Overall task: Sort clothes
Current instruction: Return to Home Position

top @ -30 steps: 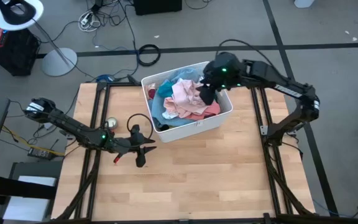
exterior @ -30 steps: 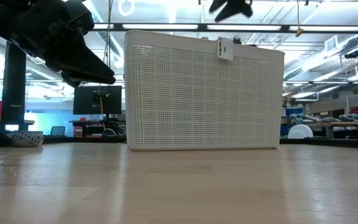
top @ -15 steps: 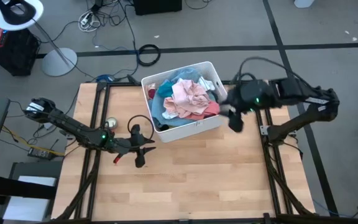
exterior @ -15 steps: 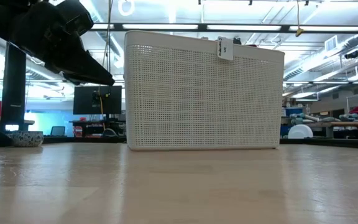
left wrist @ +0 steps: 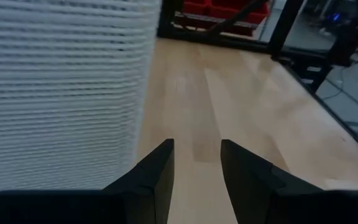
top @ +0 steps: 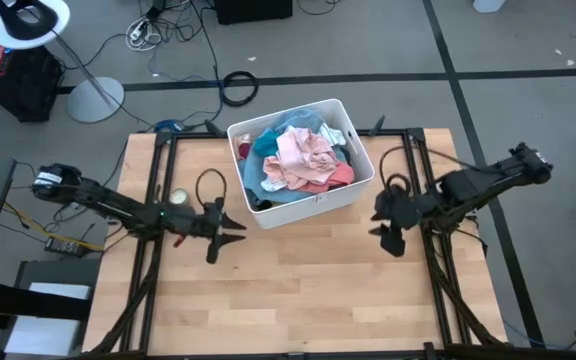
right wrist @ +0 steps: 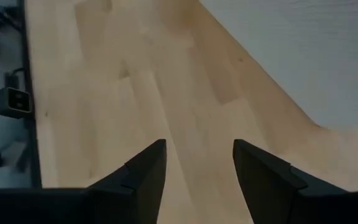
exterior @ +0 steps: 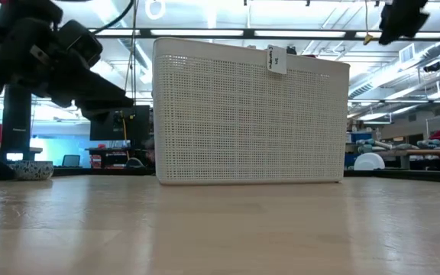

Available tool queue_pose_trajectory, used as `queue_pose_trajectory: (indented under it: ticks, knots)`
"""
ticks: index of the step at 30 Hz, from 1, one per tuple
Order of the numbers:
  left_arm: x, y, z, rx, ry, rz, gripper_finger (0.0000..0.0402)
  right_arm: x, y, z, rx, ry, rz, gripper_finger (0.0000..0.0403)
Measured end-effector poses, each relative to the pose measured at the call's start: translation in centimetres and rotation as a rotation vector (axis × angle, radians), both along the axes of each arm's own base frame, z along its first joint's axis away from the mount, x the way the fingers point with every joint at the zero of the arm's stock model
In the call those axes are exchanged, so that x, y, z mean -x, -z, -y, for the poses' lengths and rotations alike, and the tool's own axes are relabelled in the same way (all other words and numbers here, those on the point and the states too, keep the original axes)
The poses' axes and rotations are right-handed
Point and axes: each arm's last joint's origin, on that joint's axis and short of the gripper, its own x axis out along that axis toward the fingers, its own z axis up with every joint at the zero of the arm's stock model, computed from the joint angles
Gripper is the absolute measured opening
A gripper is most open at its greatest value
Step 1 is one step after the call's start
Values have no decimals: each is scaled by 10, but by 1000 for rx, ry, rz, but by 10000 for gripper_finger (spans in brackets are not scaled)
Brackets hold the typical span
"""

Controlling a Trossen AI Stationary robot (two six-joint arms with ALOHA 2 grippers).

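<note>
Resting clothes: your pink, blue and maroon soft garments (top: 303, 160) lay in the white rectangular plastic bin (top: 293, 208).
Left pincer (top: 232, 226): spread.
Right pincer (top: 380, 226): spread, beside bin.

high view looks straight down on the bench (top: 298, 270); low view, at bench level, faces 12 o'clock toward the white bin (exterior: 250, 111); both wrist views share its wall.

Bright, even light from overhead (shadows soft and faint).
</note>
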Motion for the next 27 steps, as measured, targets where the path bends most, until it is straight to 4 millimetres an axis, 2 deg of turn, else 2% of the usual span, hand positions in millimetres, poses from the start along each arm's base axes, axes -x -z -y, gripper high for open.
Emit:
queue_pose_trajectory:
  ticks: [5,11,19,23,27]
  knots:
    - [9,-3,-17,6,5,46,136,4,39,-7,-2,-40,124,188]
    - [25,-6,-22,-18,-11,-6,136,22,77,1,-38,-11,245,187]
    - [50,-23,-26,-112,-89,90,136,40,82,9,-84,-24,374,187]
    - [62,-20,-27,-105,-94,53,136,43,83,10,-80,-34,387,187]
    - [71,-18,-28,-99,-97,176,136,42,82,10,-80,-37,394,187]
